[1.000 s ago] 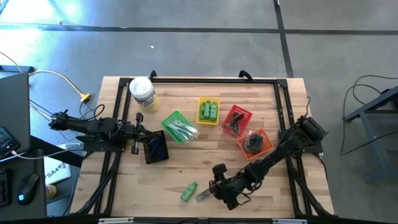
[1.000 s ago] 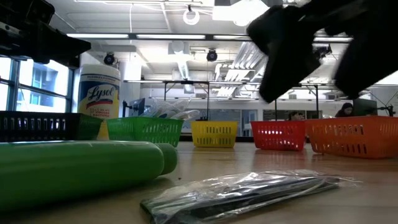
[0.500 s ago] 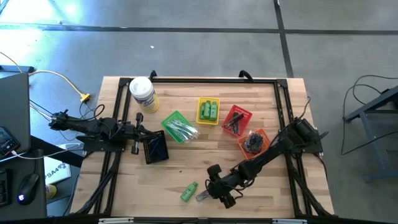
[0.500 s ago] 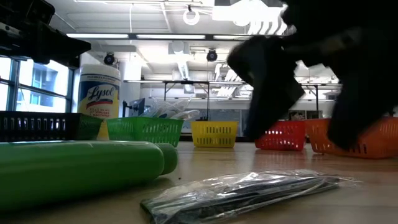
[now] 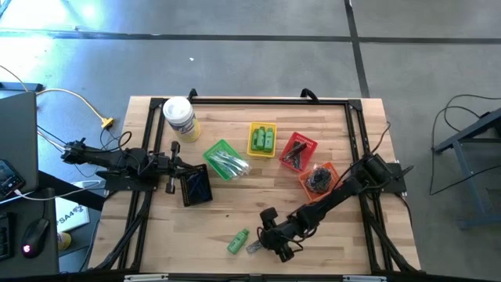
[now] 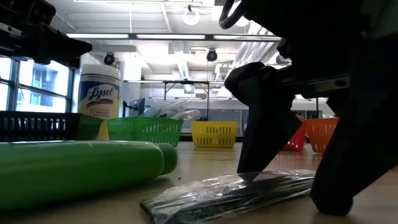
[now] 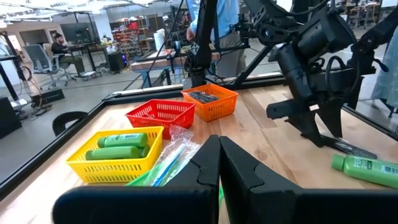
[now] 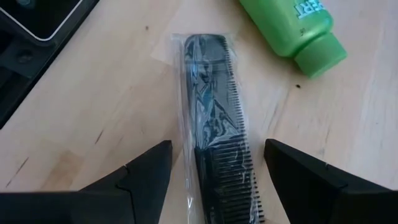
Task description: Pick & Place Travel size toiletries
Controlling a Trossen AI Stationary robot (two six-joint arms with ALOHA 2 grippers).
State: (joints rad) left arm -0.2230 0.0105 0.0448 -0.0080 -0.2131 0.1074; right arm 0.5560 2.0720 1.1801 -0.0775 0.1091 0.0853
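Note:
A dark comb in a clear wrapper (image 8: pixel 214 124) lies flat on the wood near the table's near edge (image 5: pixel 255 247), with a green bottle (image 8: pixel 292 25) lying on its side just left of it (image 5: pixel 237 241). My right gripper (image 8: pixel 217 146) is open and low over the comb (image 6: pixel 230 191). One finger (image 8: pixel 146 177) stands on each side of the comb, and neither plainly touches it. My left gripper (image 7: pixel 219 163) is shut and waits above a dark basket (image 5: pixel 196 186) at the table's left.
Farther back stand a green basket (image 5: pixel 223 159) with clear-wrapped pieces, a yellow basket (image 5: pixel 262 139) with green bottles, a red basket (image 5: pixel 297 151) with dark sticks and an orange basket (image 5: pixel 321 180) with dark discs. A white-lidded jar (image 5: pixel 180 117) stands far left. Bare wood surrounds the comb.
My right gripper has moved toward the table's left and come down until its open fingers stand at the tabletop on either side of the wrapped comb. The comb and the green bottle have stayed where they were.

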